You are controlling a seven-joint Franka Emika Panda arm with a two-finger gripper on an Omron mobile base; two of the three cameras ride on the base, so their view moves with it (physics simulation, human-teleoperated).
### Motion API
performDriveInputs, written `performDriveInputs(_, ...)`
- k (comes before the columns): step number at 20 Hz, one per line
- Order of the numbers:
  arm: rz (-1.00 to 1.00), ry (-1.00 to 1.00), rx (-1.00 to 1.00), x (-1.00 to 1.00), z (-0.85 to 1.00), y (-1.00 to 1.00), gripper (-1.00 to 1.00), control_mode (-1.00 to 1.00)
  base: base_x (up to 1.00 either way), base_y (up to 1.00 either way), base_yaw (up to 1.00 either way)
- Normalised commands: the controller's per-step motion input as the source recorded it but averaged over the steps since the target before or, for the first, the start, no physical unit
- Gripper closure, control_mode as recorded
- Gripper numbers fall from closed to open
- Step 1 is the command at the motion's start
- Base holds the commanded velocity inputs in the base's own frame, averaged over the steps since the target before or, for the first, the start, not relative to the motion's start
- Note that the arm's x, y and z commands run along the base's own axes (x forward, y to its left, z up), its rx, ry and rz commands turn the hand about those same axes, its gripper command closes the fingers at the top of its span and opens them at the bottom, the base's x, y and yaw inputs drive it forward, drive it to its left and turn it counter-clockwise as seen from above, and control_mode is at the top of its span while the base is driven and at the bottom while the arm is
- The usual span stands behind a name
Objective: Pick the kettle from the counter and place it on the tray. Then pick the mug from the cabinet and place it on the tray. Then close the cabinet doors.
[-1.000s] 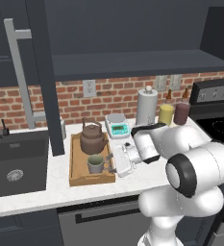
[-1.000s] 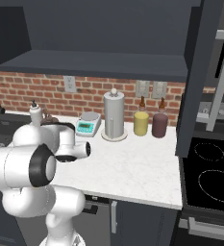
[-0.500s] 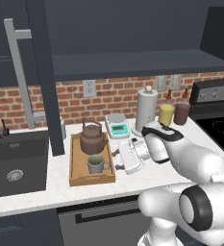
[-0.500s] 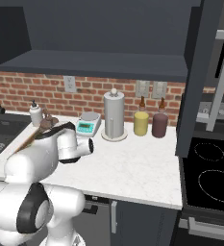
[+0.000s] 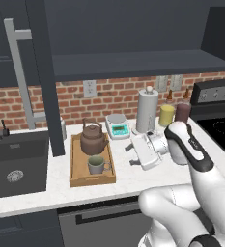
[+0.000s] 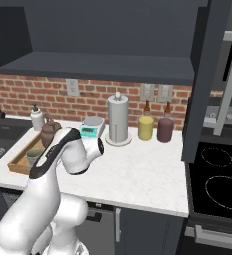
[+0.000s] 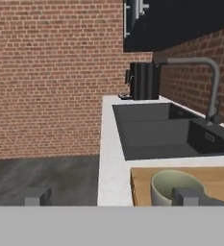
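Observation:
The dark-brown kettle [image 5: 93, 139] stands at the back of the light-wood tray [image 5: 76, 166] on the white counter [image 5: 128, 181]. The grey-beige mug [image 5: 97, 165] sits on the tray in front of it. My gripper [image 5: 130, 155] hovers open just right of the tray, pointing left, with nothing between its fingers. In the hand view the mug [image 7: 173, 186] is low and right on the tray [image 7: 141, 178], beside one fingertip [image 7: 186, 196]. Both cabinet doors stand open: the left door [image 5: 40, 72] and the right door [image 6: 207, 74]. The cabinet shelf [image 5: 133, 62] is dark.
A paper-towel roll [image 5: 147, 110], a small scale [image 5: 118, 126], a yellow jar [image 5: 166, 116] and a maroon jar [image 5: 183, 112] line the brick wall. The dark sink [image 5: 15, 164] lies left of the tray, with its faucet [image 7: 200, 72]. A stove [image 6: 217, 174] is at the right.
The arm has swung and stretched out, and the hand has drawn a little to the right, away from the tray. The gripper stays open. Kettle and mug have not moved.

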Motion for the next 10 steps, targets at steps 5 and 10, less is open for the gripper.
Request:
performDriveInputs(5,-0.15,0.00,0.00,-0.53,0.24,-0.33,-1.00,-1.00,0.00,0.00,0.00)
performDriveInputs(10,-0.21,0.00,0.00,-0.58,0.01,-0.31,-1.00,-1.00,0.00,0.00,0.00)
